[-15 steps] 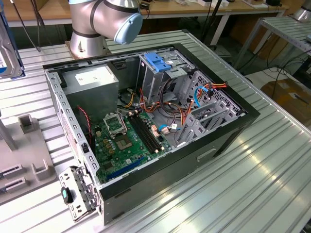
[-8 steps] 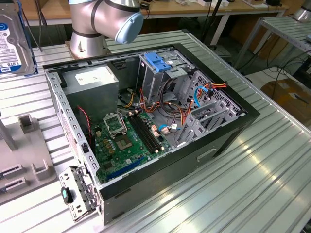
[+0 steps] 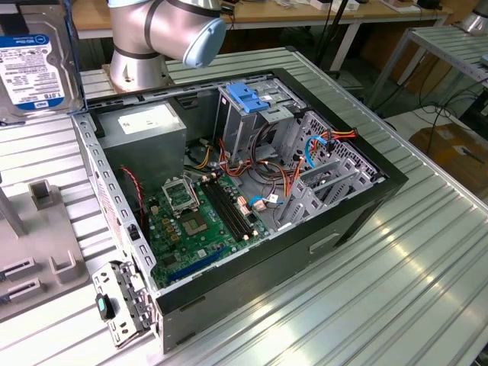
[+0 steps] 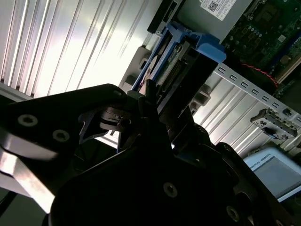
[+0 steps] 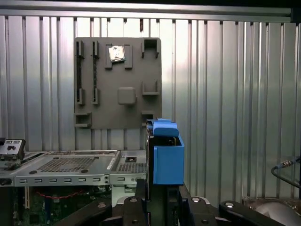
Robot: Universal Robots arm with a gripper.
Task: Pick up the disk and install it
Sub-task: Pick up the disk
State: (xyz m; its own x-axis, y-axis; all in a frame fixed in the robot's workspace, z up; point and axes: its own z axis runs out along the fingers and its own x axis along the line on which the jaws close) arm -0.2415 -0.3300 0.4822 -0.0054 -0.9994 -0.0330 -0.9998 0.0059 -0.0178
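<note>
Gripper (image 4: pixel 162 106): black, shut tight on the disk, squeezing it between two fingers, seen in both wrist views.
Disk (image 3: pixel 34 65): up in the air, off the table, standing on its edge with blue rails along its sides. At ten o'clock from the computer case in the exterior view, white-and-blue label showing.
Arm (image 3: pixel 164 30): grey with a light blue cap, at eleven o'clock from the case.
Computer case (image 3: pixel 366 194): black, lying on its side with the lid off.
Blue bracket (image 3: pixel 250 95): inside the case at twelve o'clock, on top of a grey cage.
Big grey box (image 3: pixel 145 130): inside the case at ten o'clock, white label on top.
Green board (image 3: pixel 194 221): inside the case at seven o'clock.
Grey holder plate (image 3: pixel 38 244): flat on the table, at nine o'clock from the case.
Table (image 3: pixel 396 290): shiny ribbed metal under it all.
</note>
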